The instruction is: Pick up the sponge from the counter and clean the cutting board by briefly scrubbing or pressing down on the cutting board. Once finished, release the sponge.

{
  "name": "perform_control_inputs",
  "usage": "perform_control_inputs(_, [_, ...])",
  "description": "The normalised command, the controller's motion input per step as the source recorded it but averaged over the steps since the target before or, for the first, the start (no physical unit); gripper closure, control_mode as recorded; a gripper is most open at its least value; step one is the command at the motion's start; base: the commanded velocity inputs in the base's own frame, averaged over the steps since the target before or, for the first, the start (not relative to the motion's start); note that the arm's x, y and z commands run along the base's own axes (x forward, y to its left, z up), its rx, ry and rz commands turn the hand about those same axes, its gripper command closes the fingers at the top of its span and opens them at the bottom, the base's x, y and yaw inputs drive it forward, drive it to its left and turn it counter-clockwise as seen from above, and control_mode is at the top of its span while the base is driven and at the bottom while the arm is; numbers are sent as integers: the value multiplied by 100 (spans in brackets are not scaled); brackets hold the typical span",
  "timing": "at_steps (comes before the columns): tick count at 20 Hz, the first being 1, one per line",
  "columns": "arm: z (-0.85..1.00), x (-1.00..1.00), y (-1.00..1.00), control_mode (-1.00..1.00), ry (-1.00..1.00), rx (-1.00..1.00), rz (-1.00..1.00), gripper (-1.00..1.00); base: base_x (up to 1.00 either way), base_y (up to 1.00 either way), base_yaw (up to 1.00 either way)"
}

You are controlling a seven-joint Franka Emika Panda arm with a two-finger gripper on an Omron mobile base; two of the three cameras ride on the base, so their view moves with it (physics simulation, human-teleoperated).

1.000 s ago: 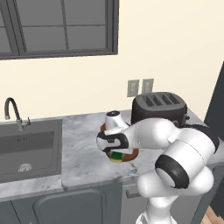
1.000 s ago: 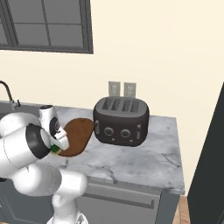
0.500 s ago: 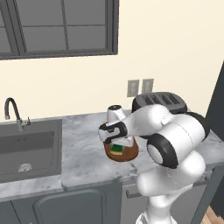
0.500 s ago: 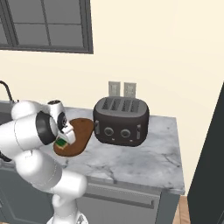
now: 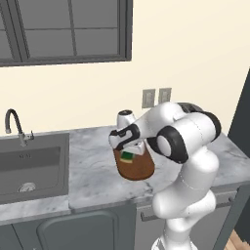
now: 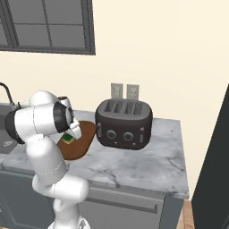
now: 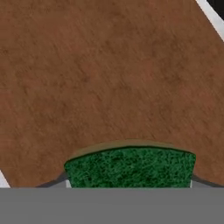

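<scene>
Claw [image 5: 128, 155] down, sponge [image 5: 127, 157] on board [image 5: 136, 168]

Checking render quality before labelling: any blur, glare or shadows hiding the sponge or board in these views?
Left base view: sharp, flat even light, no glare; the sponge reads clearly on the cutting board, the arm hiding the board's upper part. Right base view: equally crisp; sponge small, tucked at the arm's edge. Hand view: board grain slightly soft from closeness, sponge cropped at the bottom, no glare.
</scene>
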Motion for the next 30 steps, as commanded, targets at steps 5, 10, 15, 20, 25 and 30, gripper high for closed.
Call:
perform_control_inputs(5, [0,71,0,-100,-5,0,-6,100,0,0,0])
perform_control_inputs(10, [0,51,0,-100,-5,-5,-9,100,0,0,0])
perform_control_inputs(15, [-1,8,-17,-100,-5,-8,-10,100,0,0,0])
perform_control_inputs(20, [-9,-13,-69,-100,-3,-10,-8,100,0,0,0])
perform_control_inputs(25, [-15,-32,-87,-100,-4,-4,-8,100,0,0,0])
perform_control_inputs(30, [-30,-65,-52,-100,-4,0,-6,100,0,0,0])
